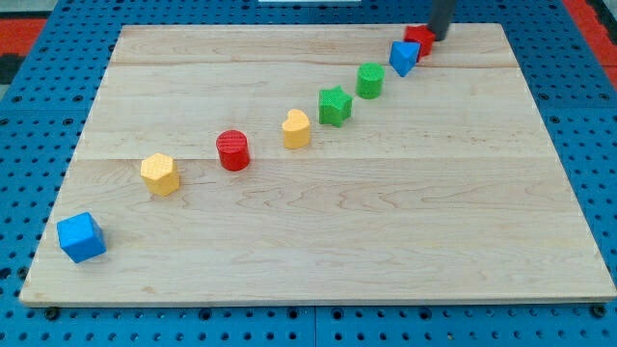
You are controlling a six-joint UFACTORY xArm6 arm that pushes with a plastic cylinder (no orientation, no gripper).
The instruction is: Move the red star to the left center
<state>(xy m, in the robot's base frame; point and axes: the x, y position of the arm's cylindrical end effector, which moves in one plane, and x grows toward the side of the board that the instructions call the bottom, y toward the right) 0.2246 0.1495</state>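
My tip [433, 37], a plain dark rod with no jaws to open or shut, touches the small red plastic star [417, 40] at the pale wooden worktop's [386, 222] top right, so the push looks barely begun and must sweep leftward past the blue triangular block [404, 58].

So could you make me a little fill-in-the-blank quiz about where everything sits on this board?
1. My tip is at the view's top right, right beside the ____ block.
2. The block nearest the view's bottom left corner is a ____ cube.
3. The red cylinder sits between the yellow hexagon and the yellow ____.
4. There are ____ green blocks.

Missing words: red; blue; heart; two
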